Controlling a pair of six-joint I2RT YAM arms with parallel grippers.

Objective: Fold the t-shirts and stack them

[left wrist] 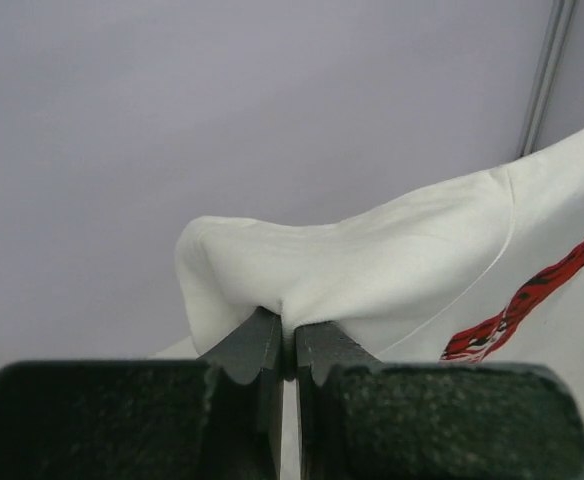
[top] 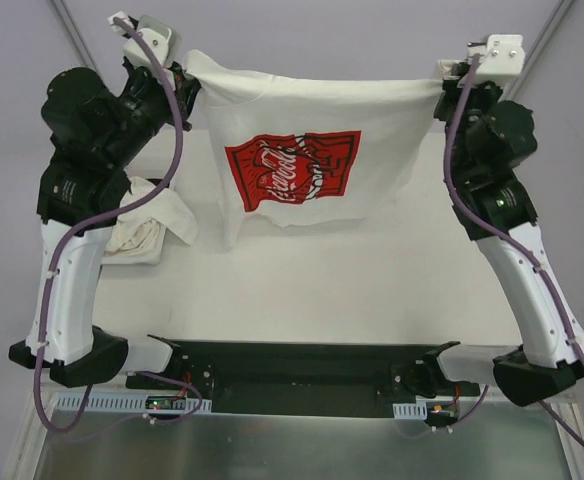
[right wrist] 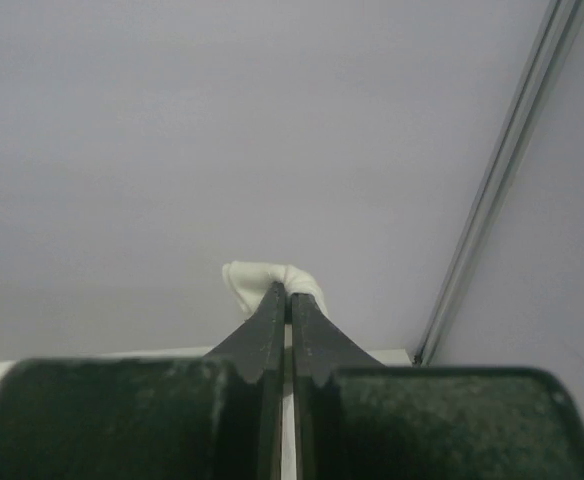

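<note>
T-shirt point(top: 302, 110) with a red print point(top: 292, 170) hangs spread above the table point(top: 372, 300), stretched between both arms. I note more shirts crumpled in a white basket under the left arm. Left gripper point(left wrist: 288, 335) is clamped tight on one top corner, right gripper point(right wrist: 285, 295) likewise on the other. Risk, in my judgement: the right pinch takes only a small nub of thin cloth; a sharp pull could free it and drop that side.
</note>
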